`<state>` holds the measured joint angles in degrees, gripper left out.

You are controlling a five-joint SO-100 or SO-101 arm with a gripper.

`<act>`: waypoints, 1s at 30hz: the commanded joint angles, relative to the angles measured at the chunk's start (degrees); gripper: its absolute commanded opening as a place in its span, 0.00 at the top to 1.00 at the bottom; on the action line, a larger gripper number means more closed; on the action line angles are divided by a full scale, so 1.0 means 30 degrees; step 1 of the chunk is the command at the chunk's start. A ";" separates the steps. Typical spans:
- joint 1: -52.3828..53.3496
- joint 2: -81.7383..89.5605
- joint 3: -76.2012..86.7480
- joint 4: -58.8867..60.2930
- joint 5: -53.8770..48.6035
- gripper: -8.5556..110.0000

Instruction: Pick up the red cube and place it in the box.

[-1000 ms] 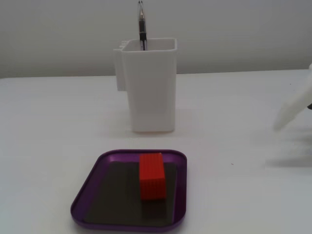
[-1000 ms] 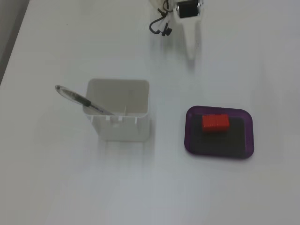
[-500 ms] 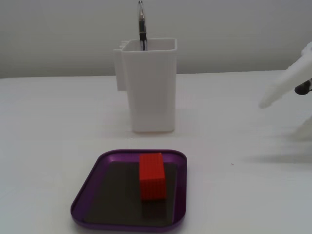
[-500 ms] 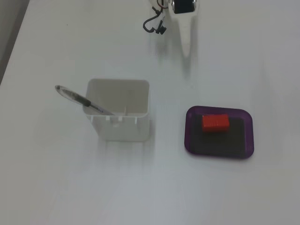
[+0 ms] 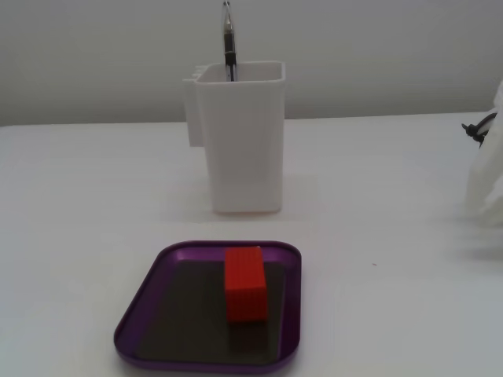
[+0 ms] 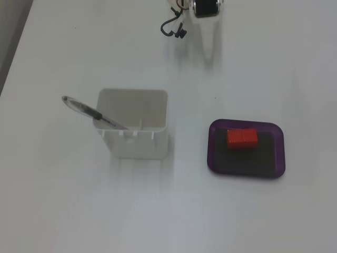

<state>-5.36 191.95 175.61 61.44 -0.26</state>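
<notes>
The red cube (image 5: 245, 283) lies inside the box (image 5: 141, 314), a shallow purple tray, on its dark bottom near the far rim; both also show in the other fixed view, the cube (image 6: 242, 138) and the tray (image 6: 279, 158). My white gripper (image 6: 210, 45) is at the top edge of that view, far from the tray and holding nothing that I can see. In the front fixed view only a white part of the gripper (image 5: 486, 177) shows at the right edge. Its jaws blend into the white table, so I cannot tell how they stand.
A tall white plastic container (image 5: 240, 137) with a pen (image 5: 229, 39) in it stands behind the tray; it also shows left of the tray in the other fixed view (image 6: 134, 132). A black cable (image 6: 174, 27) hangs near the arm. The table is white.
</notes>
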 commanded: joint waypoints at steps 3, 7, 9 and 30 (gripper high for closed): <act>0.0762 0.1230 0.0176 0.0293 -0.0117 0.93; 0.0791 0.1230 0.0176 0.0293 -0.0117 0.93; 0.0791 0.1230 0.0176 0.0293 -0.0117 0.93; 0.0791 0.1230 0.0176 0.0293 -0.0117 0.93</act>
<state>-3.25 191.95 175.61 62.31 -0.44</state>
